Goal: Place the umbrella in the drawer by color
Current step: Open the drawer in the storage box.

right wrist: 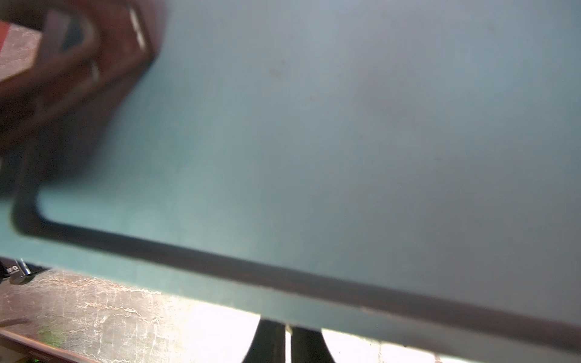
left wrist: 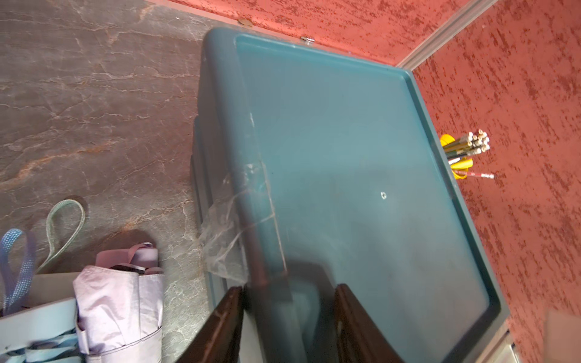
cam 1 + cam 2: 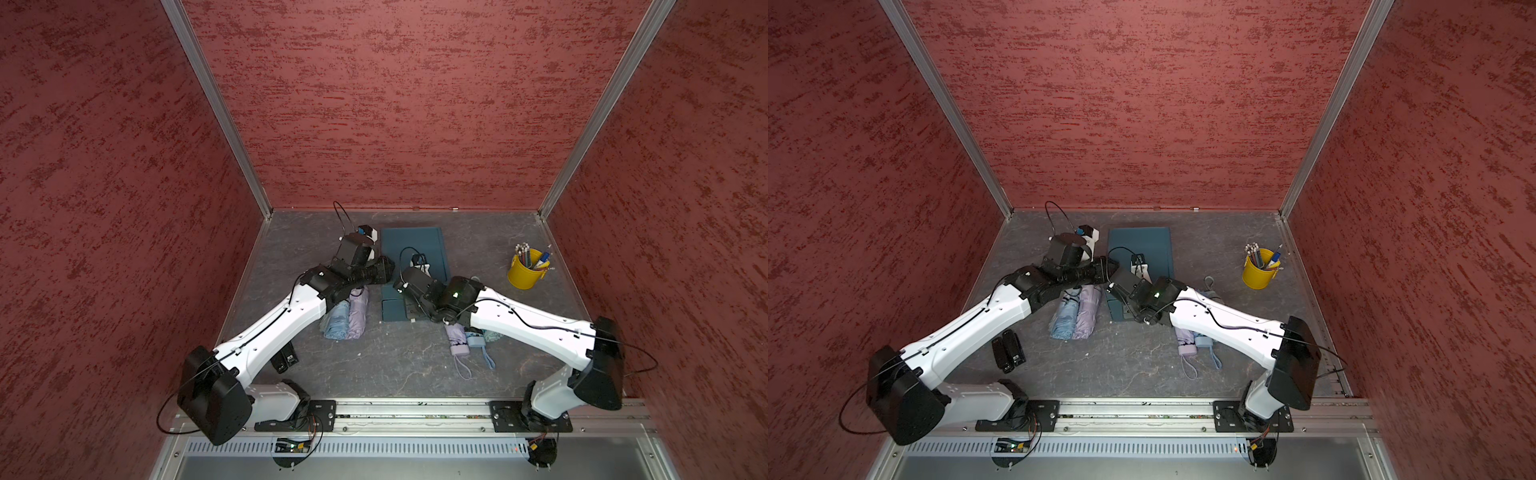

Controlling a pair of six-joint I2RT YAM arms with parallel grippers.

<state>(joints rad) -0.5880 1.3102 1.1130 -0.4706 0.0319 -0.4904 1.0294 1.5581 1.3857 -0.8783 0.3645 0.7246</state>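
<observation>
In both top views the teal drawer unit (image 3: 415,245) stands at the back of the tabletop (image 3: 395,374), and every umbrella lies outside it. A blue umbrella (image 3: 336,320) and a lilac umbrella (image 3: 358,313) lie side by side, touching, just left of the unit. A second lilac umbrella (image 3: 457,343) and a second blue umbrella (image 3: 476,341) lie partly under the right arm (image 3: 536,328). That arm reaches inward with its wrist dipped at the unit's front. The left arm (image 3: 282,328) stretches forward, its wrist bent toward the unit's left top edge. A yellow pencil cup (image 3: 525,274) stands well apart on the right.

In the left wrist view the two dark fingers (image 2: 220,327) are parted astride the unit's left rim. One is outside the wall and one over the lid, with a gap showing, so these jaws are released, not clamped.

The right wrist view is blurred. The unit's top fills it, and the fingers (image 1: 267,342) are pressed together just past its front edge. These jaws are clenched, but I cannot tell whether a drawer handle sits between them.

The step in hand looks like opening a drawer, since nothing is being carried. The next move likely calls for the left jaws to steady the unit while the right arm draws straight back. After that, an umbrella matching that drawer's colour can be picked up.
</observation>
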